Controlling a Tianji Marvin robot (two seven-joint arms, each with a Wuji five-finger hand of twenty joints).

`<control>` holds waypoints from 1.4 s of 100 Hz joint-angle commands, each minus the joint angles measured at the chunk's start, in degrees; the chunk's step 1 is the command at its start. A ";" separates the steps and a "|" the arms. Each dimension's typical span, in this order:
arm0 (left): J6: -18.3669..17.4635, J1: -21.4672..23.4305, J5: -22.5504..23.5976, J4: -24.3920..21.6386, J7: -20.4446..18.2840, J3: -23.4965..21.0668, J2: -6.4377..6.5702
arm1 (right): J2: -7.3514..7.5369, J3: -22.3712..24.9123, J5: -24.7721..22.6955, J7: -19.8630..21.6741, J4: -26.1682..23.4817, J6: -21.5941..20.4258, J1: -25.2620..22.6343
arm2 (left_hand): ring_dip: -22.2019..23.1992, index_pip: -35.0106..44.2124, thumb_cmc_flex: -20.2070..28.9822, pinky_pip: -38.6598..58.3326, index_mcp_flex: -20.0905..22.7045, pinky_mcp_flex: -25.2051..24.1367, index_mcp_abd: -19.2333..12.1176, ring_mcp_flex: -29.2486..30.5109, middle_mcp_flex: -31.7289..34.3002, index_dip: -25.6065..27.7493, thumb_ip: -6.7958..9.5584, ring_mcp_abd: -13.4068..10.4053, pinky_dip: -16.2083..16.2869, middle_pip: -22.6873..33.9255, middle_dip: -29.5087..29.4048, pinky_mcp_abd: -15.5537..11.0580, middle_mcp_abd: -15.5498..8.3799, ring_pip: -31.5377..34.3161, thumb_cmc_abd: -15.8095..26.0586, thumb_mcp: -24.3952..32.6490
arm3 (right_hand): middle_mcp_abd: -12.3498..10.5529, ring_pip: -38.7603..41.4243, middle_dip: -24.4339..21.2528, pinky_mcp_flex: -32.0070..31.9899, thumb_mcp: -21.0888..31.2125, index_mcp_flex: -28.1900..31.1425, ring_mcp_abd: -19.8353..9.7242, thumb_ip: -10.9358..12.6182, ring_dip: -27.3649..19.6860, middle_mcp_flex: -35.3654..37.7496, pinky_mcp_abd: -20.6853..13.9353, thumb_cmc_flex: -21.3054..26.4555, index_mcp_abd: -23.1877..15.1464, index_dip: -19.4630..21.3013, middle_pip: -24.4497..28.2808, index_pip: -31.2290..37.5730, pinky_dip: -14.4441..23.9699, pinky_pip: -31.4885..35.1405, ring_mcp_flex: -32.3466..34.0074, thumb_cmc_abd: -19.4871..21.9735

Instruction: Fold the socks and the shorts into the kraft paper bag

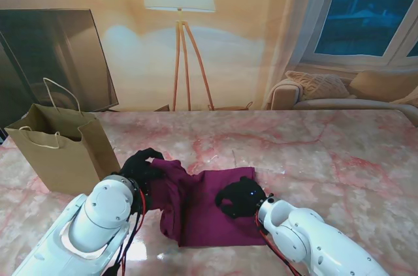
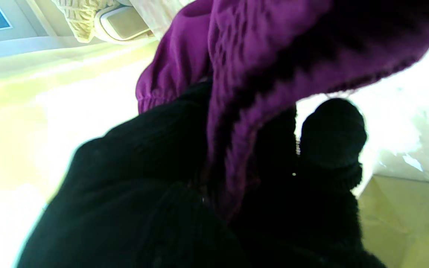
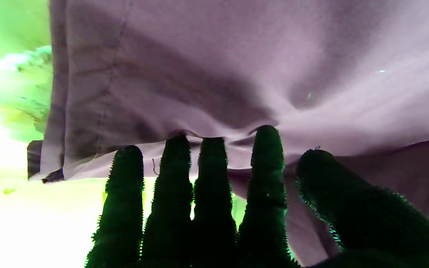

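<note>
Left hand (image 1: pixel 142 166), seen from the stand, is closed on the left edge of the purple shorts (image 1: pixel 202 207) and has that edge bunched and raised off the pink marble table (image 1: pixel 326 152). Right hand (image 1: pixel 240 198) lies flat on the shorts' right half, fingers extended, holding nothing. The kraft paper bag (image 1: pixel 59 149) stands upright and open-mouthed at the table's left, just beside the left hand. I cannot make out any socks anywhere on the table.

Looking along the left hand's fingers (image 2: pixel 333 137), the shorts (image 2: pixel 259 59) drape in loose folds, pinched between the thumb and the other fingers; glare washes out much of the table here.

Looking along the right hand's fingers (image 3: pixel 263 167), the four fingertips and thumb press side by side on the cloth (image 3: pixel 237 67), which wrinkles at the tips. A seamed hem runs along one side.

The cloth looks light, limp and likely to slide on polished marble, so one side probably wants pinning while the other folds; hems or the waistband seem the firmest holds. Most of the shorts' near edge is in plain view between both forearms.
</note>
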 commanded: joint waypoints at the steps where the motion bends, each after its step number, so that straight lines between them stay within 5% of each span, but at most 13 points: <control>1: 0.30 -1.90 -1.27 0.51 -0.51 1.04 -1.27 | -0.62 -1.67 0.08 1.14 2.63 -0.03 -1.20 | -0.33 -0.57 6.18 2.63 -2.24 1.95 1.15 3.78 -3.09 -1.14 -0.39 -5.29 -0.63 0.36 -2.61 -2.73 -1.78 3.63 2.72 4.31 | -1.86 0.19 0.20 -0.59 -0.84 0.52 -0.92 2.58 -0.44 0.93 -1.01 -0.89 -0.64 0.20 0.14 -1.20 0.84 -1.00 -0.52 0.87; 28: 3.93 -6.53 -5.03 2.90 0.60 7.09 -3.05 | -0.75 -2.32 0.68 1.32 2.22 1.31 -1.46 | -0.98 -4.08 5.11 3.50 -5.83 2.24 4.20 3.88 -9.59 -5.69 1.35 -6.10 -1.50 3.92 -12.23 -3.87 0.48 3.94 6.93 3.48 | -1.76 0.27 0.24 -0.58 -0.85 0.51 -0.91 2.62 -0.51 1.18 -1.02 -0.90 -0.48 0.29 0.22 -1.39 0.93 -1.09 -0.36 0.90; 42: 5.39 -8.19 -6.51 4.28 1.02 9.65 -3.86 | -0.85 -2.85 1.08 1.87 2.18 3.02 -1.21 | -2.95 -15.22 2.79 2.31 -6.84 1.76 8.02 3.89 -15.59 -20.18 5.68 -5.07 -2.95 5.65 -29.27 -3.79 2.71 0.82 12.73 2.72 | -1.77 -0.03 0.02 -0.93 -1.12 0.02 -1.07 2.56 -0.73 0.87 -1.08 -0.92 0.17 0.06 -0.25 -1.89 0.92 -1.24 -0.76 0.98; 48: 6.09 -9.19 -7.20 5.21 0.90 10.66 -4.17 | -0.87 -3.18 1.03 1.94 2.16 3.71 -1.08 | -3.78 -23.05 3.13 1.67 -6.15 1.57 10.39 3.88 -18.04 -29.01 5.81 -4.42 -3.77 3.80 -33.41 -3.55 4.40 -0.93 13.31 1.89 | -1.75 -0.06 -0.10 -0.98 -1.25 -0.06 -0.95 2.56 -0.81 0.88 -1.08 -0.93 0.20 -0.02 -0.48 -2.04 0.95 -1.24 -0.79 0.98; 60: 7.75 -11.46 -8.24 7.67 1.51 12.78 -5.25 | -0.84 -3.58 0.85 2.31 1.92 4.36 -0.99 | -5.48 -29.57 2.91 0.80 -7.22 1.96 13.49 3.90 -22.14 -36.47 5.74 -3.29 -5.71 2.77 -37.92 -3.36 6.99 -3.66 13.84 1.15 | -1.74 -0.11 -0.25 -1.04 -1.50 -0.58 -1.03 2.58 -0.91 0.79 -1.21 -0.92 0.01 -0.13 -0.80 -2.28 0.96 -1.28 -1.00 1.14; 68: 9.03 -12.65 -10.29 8.72 1.42 13.50 -5.93 | -0.85 -3.64 0.86 2.28 1.86 4.53 -1.02 | -8.82 -32.18 1.83 0.02 -7.97 1.14 15.00 2.02 -25.61 -40.06 5.75 0.91 -6.80 2.33 -39.39 -1.87 8.61 -10.90 15.20 -1.97 | -1.70 -0.13 -0.30 -1.08 -1.75 -0.44 -1.05 2.58 -0.96 0.69 -1.28 -1.08 0.19 -0.12 -0.92 -2.21 0.95 -1.34 -1.09 1.26; 72: 9.34 -13.08 -11.44 9.14 1.39 13.75 -6.21 | -0.87 -3.49 0.92 2.31 1.77 4.59 -1.15 | -10.05 -32.98 0.35 -0.85 -8.79 -0.12 15.46 0.29 -27.22 -40.78 5.64 3.19 -7.15 1.85 -39.70 -0.83 9.45 -13.95 16.14 -4.50 | -1.65 -0.18 -0.32 -1.17 -1.91 -0.68 -1.04 2.59 -0.99 0.46 -1.33 -1.09 0.15 -0.14 -1.00 -2.30 0.92 -1.43 -1.26 1.39; 96: 8.53 -13.99 -17.88 9.89 1.05 13.94 -7.05 | -1.05 -0.72 0.61 1.30 0.32 4.55 -3.07 | -13.44 -37.46 -0.78 -4.56 -10.86 -7.46 16.24 -7.24 -32.01 -42.89 6.10 7.72 -8.40 0.20 -40.74 3.49 10.86 -17.88 19.69 -12.94 | -1.54 -0.25 -0.30 -1.29 -6.24 -2.17 -1.03 1.72 -1.16 -0.25 -1.48 -1.99 1.67 -0.44 -1.05 -3.18 0.63 -1.97 -1.54 0.85; 111: 7.37 -13.86 -19.51 9.73 1.51 13.83 -7.25 | -1.15 3.99 -1.10 -0.20 -3.40 4.14 -6.75 | -16.34 -39.23 -1.22 -8.05 -11.83 -13.01 16.60 -12.86 -35.21 -42.76 6.64 9.92 -5.70 -0.76 -41.42 5.47 11.54 -18.92 21.19 -16.81 | -1.28 -0.30 -0.30 -1.24 -8.02 -4.39 -1.01 1.41 -1.20 -0.89 -1.61 -2.93 2.79 -0.81 -1.11 -4.25 0.51 -2.07 -1.73 -0.86; 127: 6.47 -13.74 -21.30 9.50 2.41 13.53 -7.63 | -1.07 9.51 -3.69 -0.46 -8.08 3.41 -10.65 | -17.12 -39.86 1.98 -8.75 -11.37 -14.78 16.61 -14.46 -35.56 -42.77 6.65 9.52 -4.92 -0.84 -41.51 5.63 11.56 -18.97 21.30 -16.04 | -1.19 -0.41 -0.17 -1.11 -9.36 -4.56 -0.95 1.14 -1.26 -1.10 -1.85 -3.12 3.28 -0.99 -0.86 -4.59 0.40 -2.18 -1.80 -2.21; 140: 6.16 -14.43 -20.21 10.00 2.23 14.16 -7.53 | -1.18 13.26 -4.65 -1.57 -10.24 2.36 -13.15 | -18.70 -40.59 9.71 -9.77 -10.00 -12.81 16.64 -12.67 -34.23 -42.67 6.14 5.58 -4.57 0.08 -41.05 1.65 10.52 -19.01 20.48 -13.18 | -1.33 -0.38 -0.13 -0.74 -9.97 -4.19 -0.88 1.14 -1.24 -1.01 -1.95 -2.77 3.43 -0.98 -0.74 -4.54 0.34 -2.20 -1.51 -2.48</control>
